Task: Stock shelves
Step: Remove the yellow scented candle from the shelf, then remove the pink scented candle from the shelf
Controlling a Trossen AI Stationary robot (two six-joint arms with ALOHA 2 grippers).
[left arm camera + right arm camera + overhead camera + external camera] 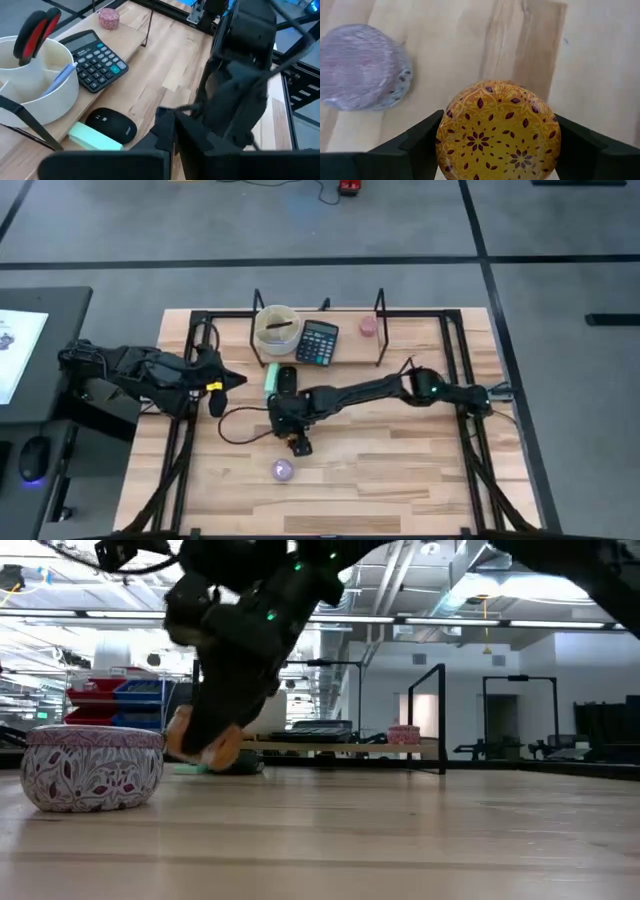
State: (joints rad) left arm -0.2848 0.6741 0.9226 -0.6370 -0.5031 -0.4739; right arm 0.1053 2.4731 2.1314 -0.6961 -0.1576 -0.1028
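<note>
The low rack with a pale wooden plank and thin black metal uprights (345,362) is parked at about 12 o'clock on the pale wooden table (400,470), near the far edge. So far it's loaded with a round cream bowl-shaped organiser holding red-handled scissors (276,328), a black desk calculator with teal keys (319,342) and a small pink patterned tin (369,326). Just off the plank's front edge at its left end, a black computer mouse (111,125) and a mint-green block (94,138) are left on the table.

A round yellow tin with a dark red petal pattern on its lid (498,131) is clamped between the fingers of the right claw (297,442), near the table's centre, roughly 6 o'clock from the rack. A white-and-maroon patterned round tin (283,470) sits just beyond the claw at 6 o'clock, so it probably gets stocked later.

The left claw (215,388) is parked out at 9 o'clock beside the rack's left end; whether it's open can't be told.

To do this step well, the yellow tin should be lifted clear above plank height before it's swung toward 12 o'clock, and the bare stretch between the calculator and pink tin looks like the safest landing spot. The mouse and the uprights should be given room.
</note>
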